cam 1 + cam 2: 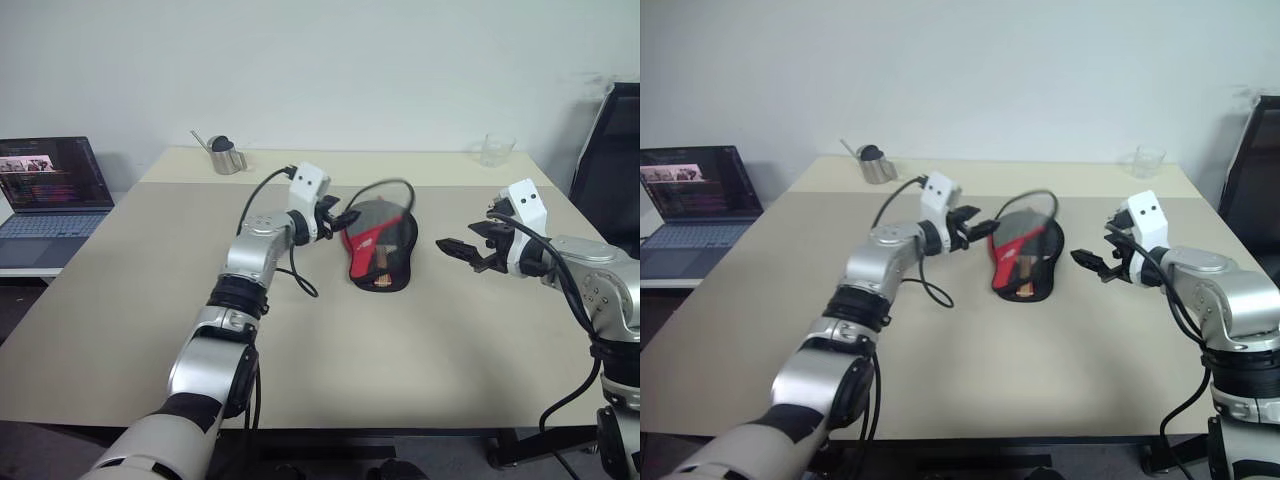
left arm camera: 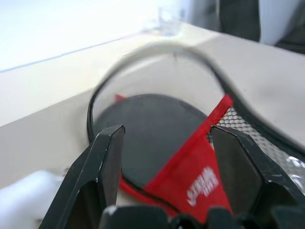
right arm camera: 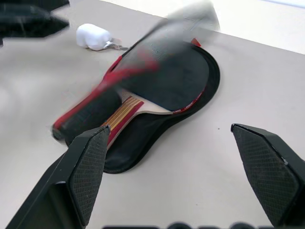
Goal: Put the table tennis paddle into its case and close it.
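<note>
Paddle (image 3: 164,76) sits in your half-open case (image 1: 383,250); both grippers, left (image 1: 345,216) part open and right (image 1: 452,246) wide, hang empty, steel pitcher (image 1: 226,157) and glass (image 1: 496,150) way back.

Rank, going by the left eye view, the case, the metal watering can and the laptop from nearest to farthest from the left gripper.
1. The case, right beside the left gripper, at mid table with its flap raised.
2. The metal watering can, at the table's far edge, to the left.
3. The laptop, off the table at far left.
</note>
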You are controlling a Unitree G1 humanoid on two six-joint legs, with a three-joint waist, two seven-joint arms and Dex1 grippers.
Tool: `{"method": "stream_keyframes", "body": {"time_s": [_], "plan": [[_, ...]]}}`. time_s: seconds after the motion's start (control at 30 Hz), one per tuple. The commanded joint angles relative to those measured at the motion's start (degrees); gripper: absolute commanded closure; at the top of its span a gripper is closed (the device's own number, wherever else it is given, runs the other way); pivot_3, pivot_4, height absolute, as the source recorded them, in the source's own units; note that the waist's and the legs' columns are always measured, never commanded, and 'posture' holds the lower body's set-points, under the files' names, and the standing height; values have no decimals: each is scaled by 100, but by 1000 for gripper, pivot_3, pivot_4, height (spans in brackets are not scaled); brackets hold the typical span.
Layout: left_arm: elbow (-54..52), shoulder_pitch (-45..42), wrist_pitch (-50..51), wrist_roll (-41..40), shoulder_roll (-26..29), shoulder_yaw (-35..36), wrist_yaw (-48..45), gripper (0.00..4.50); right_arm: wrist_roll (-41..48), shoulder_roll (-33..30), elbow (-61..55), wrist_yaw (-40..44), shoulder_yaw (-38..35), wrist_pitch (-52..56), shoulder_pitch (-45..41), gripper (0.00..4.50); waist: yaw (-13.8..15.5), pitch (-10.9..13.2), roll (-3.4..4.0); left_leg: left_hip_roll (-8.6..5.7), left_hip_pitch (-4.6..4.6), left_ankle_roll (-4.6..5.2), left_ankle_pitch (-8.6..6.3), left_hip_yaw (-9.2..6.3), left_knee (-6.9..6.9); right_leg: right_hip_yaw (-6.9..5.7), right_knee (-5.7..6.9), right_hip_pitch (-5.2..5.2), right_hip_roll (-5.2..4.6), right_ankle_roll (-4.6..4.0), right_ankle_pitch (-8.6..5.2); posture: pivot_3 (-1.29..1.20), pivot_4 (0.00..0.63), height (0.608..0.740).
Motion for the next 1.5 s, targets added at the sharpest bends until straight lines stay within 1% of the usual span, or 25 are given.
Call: {"method": "stream_keyframes", "body": {"time_s": [0.03, 0.1, 0.17, 0.23, 0.33, 0.43, 0.47, 0.53, 0.6, 0.7, 0.8, 0.9, 1.03, 1.13, 1.3, 1.47, 1.5], "plan": [[-324, 187, 109, 247, -118, -274, 192, 1381, -70, -6, 9, -170, -257, -135, -187, 17, 2, 0, 0, 1, 0, 0, 0, -1, 0, -1, 0, 0, 0, 0, 0, 0, 150, 740], [-420, 240, 87, 442, -123, -402, 377, 1381, -73, -4, 34, -251, -288, -115, -183, 17, 0, 0, 0, 0, 0, 0, 0, -1, 1, 0, 0, 0, 0, 0, 0, 0, 150, 740], [-634, 232, 193, 333, -141, -342, 333, 1381, -20, 58, 99, -409, -397, 96, -203, 17, 1, 0, 0, 0, -2, 0, 0, 1, 0, 1, 0, -2, 0, 0, 0, 0, 150, 740], [-837, 206, 289, 156, -57, -254, 89, 1381, 77, 207, 255, -613, -561, 449, -297, 17, 1, 0, -1, 1, -3, 0, 0, -2, 0, 0, -1, -2, 0, 0, 0, 0, 150, 740], [-1419, 371, 274, -211, 327, -261, -880, 1381, 223, 832, 599, -1163, -1059, 1053, -544, 17, -22, 0, 1, 3, 0, 0, 0, 4, 0, 6, 0, -2, -1, -1, 1, 0, 150, 740], [-2344, 768, 257, -881, 950, -120, -2126, 1381, 245, 1538, 742, -1523, -1255, 1271, -593, 17, -70, -2, 5, 9, 5, -3, 1, 6, -5, 7, 2, -4, -1, -4, 2, 0, 150, 740], [-2530, 868, 265, -1028, 1133, -62, -2361, 1381, 231, 1750, 811, -1652, -1328, 1305, -620, 17, -84, -3, 6, 14, 5, -4, 2, 4, -6, 5, 4, -4, 1, -6, 2, 0, 150, 740], [-2653, 1000, 282, -1050, 1547, 13, -2548, 1381, 125, 2080, 1022, -1822, -1290, 1189, -631, 17, -98, -3, 6, 18, 6, -7, 4, 3, -10, 3, 8, -9, 3, -11, 2, 0, 150, 740], [-2700, 1100, 286, -1003, 1920, 108, -2563, 1381, 70, 2385, 1314, -1993, -1325, 1053, -696, 17, -98, -3, 6, 16, 5, -7, 6, -1, -7, 1, 12, -9, 4, -14, 4, 0, 150, 740], [-2942, 1295, 414, -1199, 2270, 330, -2603, 1381, 102, 2664, 1672, -2054, -1367, 894, -824, 17, -100, -3, 6, 16, 5, -7, 6, 0, -1, 2, 10, -7, 3, -14, 9, 0, 150, 740], [-3275, 1665, 573, -1298, 2613, 484, -2648, 1381, 75, 2779, 1994, -2013, -1263, 695, -896, 17, -95, -3, 6, 17, 1, -5, 6, 4, -2, 7, 2, -5, -1, -7, 10, 0, 150, 740], [-3492, 2032, 677, -1214, 2901, 596, -2483, 1381, 67, 2822, 2276, -1966, -1207, 539, -1007, 17, -80, -3, 6, 17, -3, -3, 4, 5, -4, 7, -4, -6, -6, -3, 9, 0, 150, 740], [-3947, 2345, 950, -1431, 3064, 807, -2338, 1381, 52, 2830, 2609, -1927, -1137, 343, -1121, 17, -70, -3, 5, 20, -3, -3, 4, 1, -4, 3, -2, -7, -5, -4, 9, 0, 150, 740], [-4176, 2457, 1089, -1468, 3112, 833, -2236, 1381, 25, 2875, 2969, -1948, -1135, 134, -1232, 17, -61, -3, 5, 19, -3, -3, 5, -1, -4, 2, -1, -6, -5, -5, 9, 0, 150, 740], [-4366, 2508, 1242, -1538, 3167, 863, -2119, 1381, -14, 2925, 3420, -1942, -1096, -115, -1336, 17, -65, -3, 5, 18, -1, -3, 4, 2, -3, 5, 1, -6, -4, -5, 9, 0, 150, 740], [-4446, 2567, 1312, -1554, 3248, 893, -2057, 1381, 2, 3084, 3602, -1936, -1010, -246, -1319, 17, -74, -3, 5, 19, -2, -3, 4, 2, -6, 5, -2, -9, -3, -6, 9, 0, 150, 740], [-4452, 2573, 1316, -1550, 3260, 900, -2046, 1381, -1, 3114, 3631, -1943, -997, -276, -1316, 396, -84, -3, 5, 19, -2, -3, 4, 2, -6, 5, -2, -8, -3, -6, 9, 0, 150, 740]]}}
